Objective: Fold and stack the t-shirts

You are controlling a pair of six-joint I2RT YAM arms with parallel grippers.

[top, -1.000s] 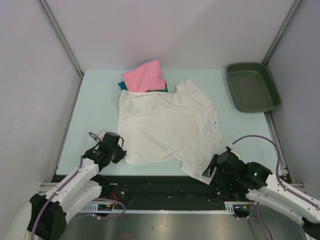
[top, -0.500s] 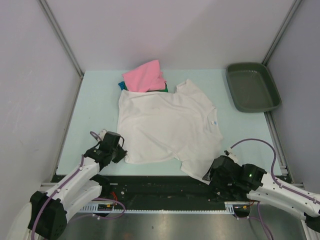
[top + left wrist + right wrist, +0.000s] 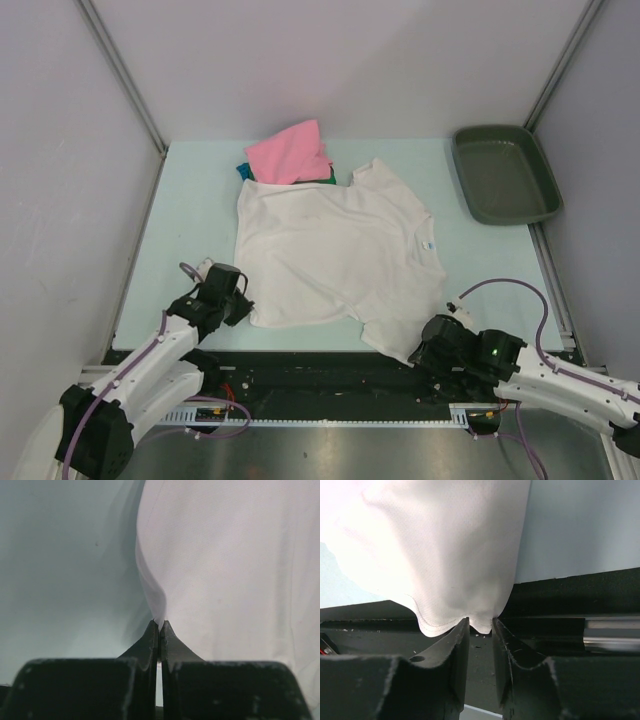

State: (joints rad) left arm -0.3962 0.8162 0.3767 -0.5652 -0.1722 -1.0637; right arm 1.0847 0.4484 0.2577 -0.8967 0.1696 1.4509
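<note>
The large white t-shirt [image 3: 335, 245] lies spread out flat on the pale table [image 3: 190, 220]. Its near right sleeve hangs over the front edge. My left gripper [image 3: 246, 306] is shut on the shirt's near left corner, and the cloth [image 3: 225, 555] rises in a ridge from the fingertips [image 3: 160, 622]. My right gripper [image 3: 416, 352] is at the hanging sleeve. Its jaws stand a narrow gap apart, and the sleeve hem [image 3: 445, 555] fills that gap at the tips [image 3: 480, 621]. A folded pink t-shirt [image 3: 290, 150] lies at the back on top of a green one [image 3: 328, 178] and a teal one [image 3: 242, 170]. No black shirt is in view.
A dark grey-green tray [image 3: 505, 175] stands at the back right corner. The black front rail [image 3: 570, 595] runs under the hanging sleeve. Grey walls close in the table on three sides.
My right gripper has pulled back and down towards the table's front edge, onto the hanging sleeve. The left gripper and the shirts have hardly moved.
</note>
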